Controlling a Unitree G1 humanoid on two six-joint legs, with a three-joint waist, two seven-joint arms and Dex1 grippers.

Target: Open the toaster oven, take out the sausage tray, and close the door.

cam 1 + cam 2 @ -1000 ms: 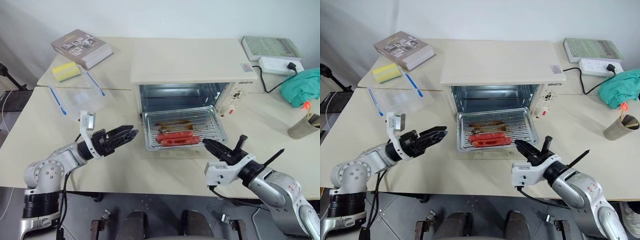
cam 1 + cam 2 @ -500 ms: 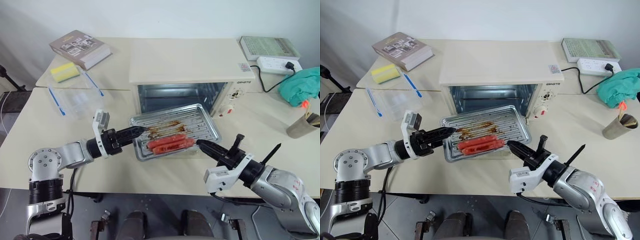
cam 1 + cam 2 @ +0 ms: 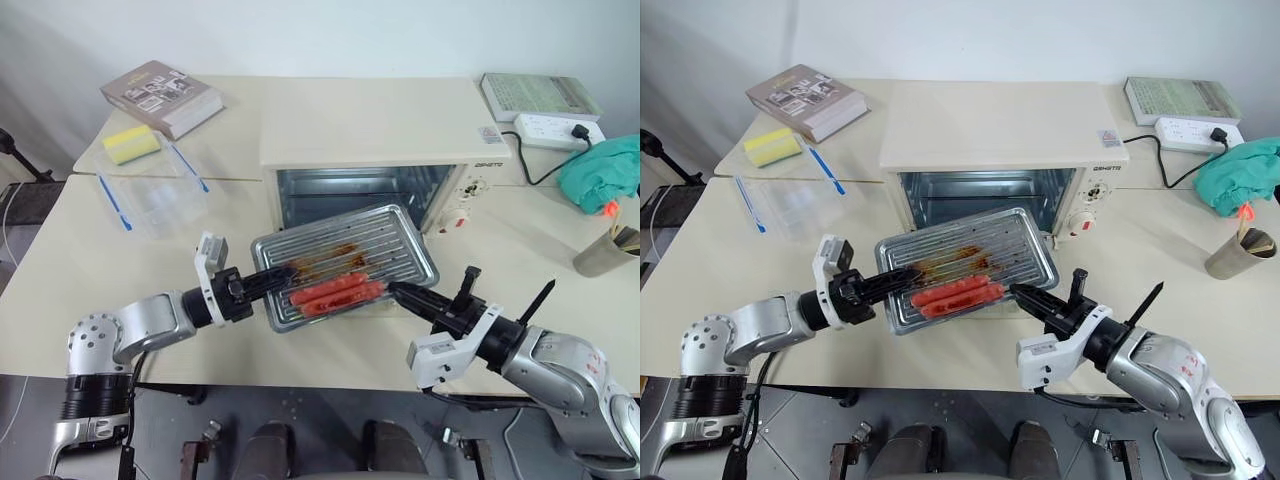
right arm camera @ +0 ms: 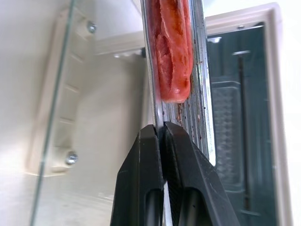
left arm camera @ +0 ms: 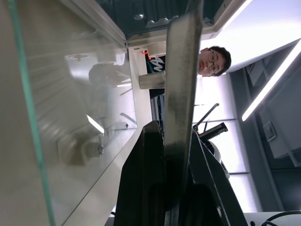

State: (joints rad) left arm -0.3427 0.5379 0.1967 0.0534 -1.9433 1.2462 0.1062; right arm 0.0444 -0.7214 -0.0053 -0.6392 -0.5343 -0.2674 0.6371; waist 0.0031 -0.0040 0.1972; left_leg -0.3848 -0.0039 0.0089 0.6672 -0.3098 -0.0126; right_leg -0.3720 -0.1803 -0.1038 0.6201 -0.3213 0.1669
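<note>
- Sausage tray (image 3: 345, 262), pinched at opposite edges by left end effector (image 3: 284, 273) and right end effector (image 3: 394, 290), both clamped.
- Uneven pull could tilt it, rolling sausages (image 3: 335, 289) onto table (image 3: 60, 250).

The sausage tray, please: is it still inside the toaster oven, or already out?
Out. The sausage tray hangs in front of the toaster oven, clamped at its edges by the left gripper and right gripper.

Silver-grey jointed arms, white wrist brackets, black cables, a black two-fingered left gripper (image 3: 284, 272) and right gripper (image 3: 397, 290).
</note>
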